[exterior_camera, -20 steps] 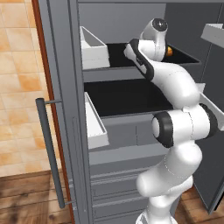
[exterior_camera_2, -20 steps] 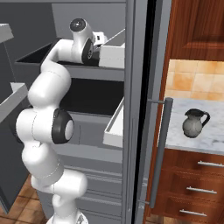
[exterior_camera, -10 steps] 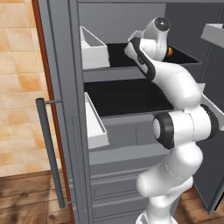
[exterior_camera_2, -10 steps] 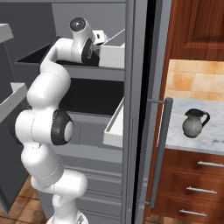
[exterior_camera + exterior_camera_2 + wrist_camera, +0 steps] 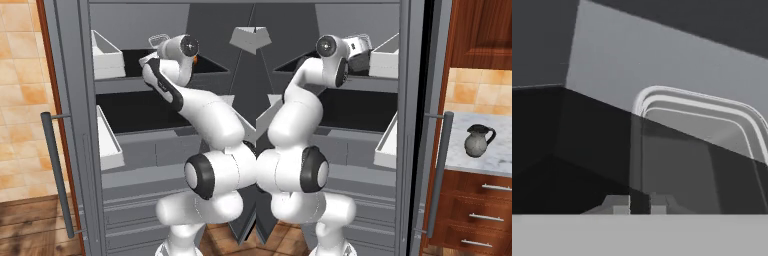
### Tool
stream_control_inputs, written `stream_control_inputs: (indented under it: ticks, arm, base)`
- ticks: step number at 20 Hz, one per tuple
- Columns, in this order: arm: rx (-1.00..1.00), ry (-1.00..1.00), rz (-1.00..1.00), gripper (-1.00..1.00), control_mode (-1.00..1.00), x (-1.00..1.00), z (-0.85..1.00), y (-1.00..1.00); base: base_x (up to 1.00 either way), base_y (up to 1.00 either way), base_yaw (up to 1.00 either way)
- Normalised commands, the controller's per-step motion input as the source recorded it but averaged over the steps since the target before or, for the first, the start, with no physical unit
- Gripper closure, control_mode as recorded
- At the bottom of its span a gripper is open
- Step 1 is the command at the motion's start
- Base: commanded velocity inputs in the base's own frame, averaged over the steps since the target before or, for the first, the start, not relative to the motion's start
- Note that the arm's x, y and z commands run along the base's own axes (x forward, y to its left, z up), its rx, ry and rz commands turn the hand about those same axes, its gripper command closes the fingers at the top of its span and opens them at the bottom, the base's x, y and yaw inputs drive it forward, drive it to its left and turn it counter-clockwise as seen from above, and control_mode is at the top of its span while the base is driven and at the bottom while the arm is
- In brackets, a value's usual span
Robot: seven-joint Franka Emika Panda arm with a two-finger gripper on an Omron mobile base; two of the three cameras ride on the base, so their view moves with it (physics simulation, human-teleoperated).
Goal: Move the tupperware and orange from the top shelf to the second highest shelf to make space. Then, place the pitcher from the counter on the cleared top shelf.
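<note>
The tupperware [image 5: 159, 39], a dark grey translucent box with a pale rim, stands at the back of the black top shelf [image 5: 131, 60]. In the hand view its rim [image 5: 698, 102] curves just ahead, and my gripper [image 5: 638, 204] is shut on its near wall. In the right base view the box [image 5: 360, 61] sits right in front of my hand. A sliver of the orange [image 5: 195, 58] peeks out behind my wrist. The second highest shelf [image 5: 135, 111] lies bare below. The pitcher [image 5: 478, 141] stands on the marble counter [image 5: 501, 155].
A white bin [image 5: 106, 52] occupies the left of the top shelf, and another white bin [image 5: 107, 140] hangs beside the second shelf. The fridge door and its long handle [image 5: 438, 175] stand between the shelves and the counter. Wooden drawers [image 5: 476, 215] sit below the counter.
The jaws have closed from wide open onto the tupperware's wall. The arm has clearly shifted, and nothing else has moved.
</note>
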Motion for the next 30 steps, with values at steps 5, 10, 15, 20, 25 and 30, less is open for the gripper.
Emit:
stream_control_inputs:
  ticks: [5, 10, 15, 20, 25, 30]
  arm:
    - [-0.12, -0.23, 0.22, 1.00, -1.00, -0.98, 0.20, 0.32]
    - [-0.24, 0.01, 0.33, 1.00, -1.00, -1.00, 0.40, 0.28]
    - [-0.31, 0.16, 0.34, 1.00, -1.00, -1.00, 0.31, 0.21]
    - [-0.35, 0.23, 0.19, 1.00, -1.00, -1.00, 0.05, 0.20]
    - [-0.34, 0.22, 0.01, 1.00, -1.00, -0.91, -0.11, 0.01]
    - [-0.28, 0.18, 0.00, 1.00, -1.00, -0.66, -0.39, 0.00]
  base:
    - [0.00, 0.00, 0.00]
    - [0.00, 0.00, 0.00]
    - [0.00, 0.00, 0.00]
    - [0.00, 0.00, 0.00]
    - [0.00, 0.00, 0.00]
    - [0.00, 0.00, 0.00]
